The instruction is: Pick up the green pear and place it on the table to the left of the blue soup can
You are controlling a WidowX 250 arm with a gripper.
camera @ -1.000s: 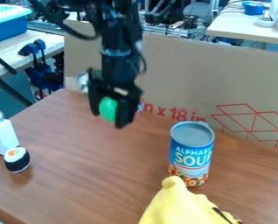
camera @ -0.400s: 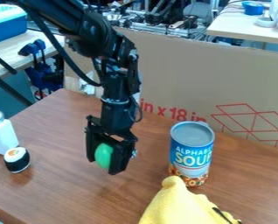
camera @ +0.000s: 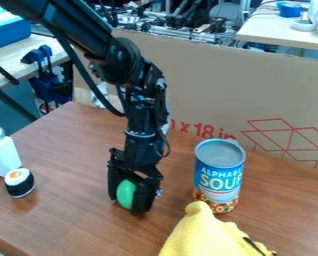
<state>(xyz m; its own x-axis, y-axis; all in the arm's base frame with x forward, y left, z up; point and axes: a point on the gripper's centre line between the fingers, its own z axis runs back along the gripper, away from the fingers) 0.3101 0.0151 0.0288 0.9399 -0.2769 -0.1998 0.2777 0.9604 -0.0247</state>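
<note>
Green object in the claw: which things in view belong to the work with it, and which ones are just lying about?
In the work:
- claw
- green object, held between its fingers

Apparently just lying about:
- soup can, upright
- yellow soft item
- sushi-like piece
- white bottle

On the worktop (camera: 75, 150), the bottle (camera: 3, 156) stands by the left edge, with the sushi roll (camera: 19, 183) just beside it, to its right and nearer the front edge. The can (camera: 218, 175) stands right of the middle, between the far edge and the soft toy (camera: 205, 235) lying before it, while the rounded object (camera: 126, 194) is in the hand (camera: 129, 204), between roll and can. Behind the far edge rises the cardboard panel (camera: 208, 75).
</note>
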